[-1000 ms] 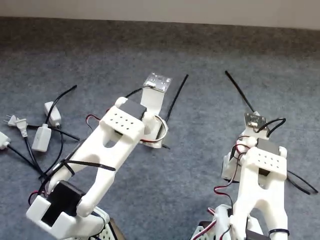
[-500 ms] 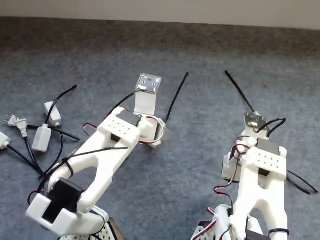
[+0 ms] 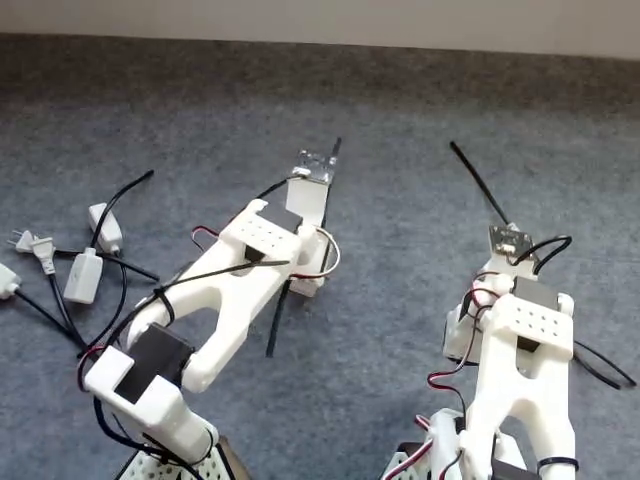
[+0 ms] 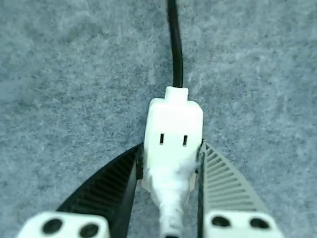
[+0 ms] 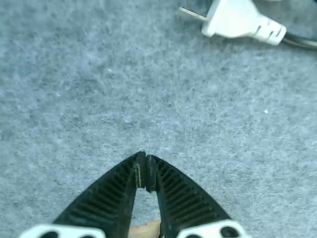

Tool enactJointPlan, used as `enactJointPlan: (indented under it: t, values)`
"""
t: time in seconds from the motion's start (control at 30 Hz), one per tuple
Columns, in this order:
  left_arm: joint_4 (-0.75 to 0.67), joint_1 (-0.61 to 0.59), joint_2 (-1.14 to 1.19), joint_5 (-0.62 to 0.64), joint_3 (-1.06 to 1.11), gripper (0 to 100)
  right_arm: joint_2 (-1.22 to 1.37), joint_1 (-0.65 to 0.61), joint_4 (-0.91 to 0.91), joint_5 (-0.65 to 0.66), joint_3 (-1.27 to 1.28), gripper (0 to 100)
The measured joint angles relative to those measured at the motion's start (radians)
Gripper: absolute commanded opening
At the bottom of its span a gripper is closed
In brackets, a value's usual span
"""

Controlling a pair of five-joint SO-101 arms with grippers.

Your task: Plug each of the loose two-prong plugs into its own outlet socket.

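Step judged in hand, grip on socket with plug already in: white plastic two-slot outlet socket (image 4: 173,126) on black cord, clenched in left gripper (image 4: 171,148) near table centre; right gripper (image 5: 147,173) pinched shut, empty; loose white two-prong plugs (image 3: 42,250) at 9 o'clock; next, left gripper lets go.

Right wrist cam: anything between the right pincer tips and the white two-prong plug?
No. In the right wrist view, the stretch between the shut right pincer and the white plug is bare grey carpet.
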Motion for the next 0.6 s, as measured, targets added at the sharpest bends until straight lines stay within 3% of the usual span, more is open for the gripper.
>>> enactJointPlan:
  t: [0.43,0.6]
  values:
    - [0.002,0.002,0.003,-0.008,-0.018,1,0.0,0.0,0.0,0.0,0.0,0.7]
    - [0.002,-0.023,0.009,-0.089,-0.097,1,0.0,0.0,0.0,0.0,0.0,0.7]
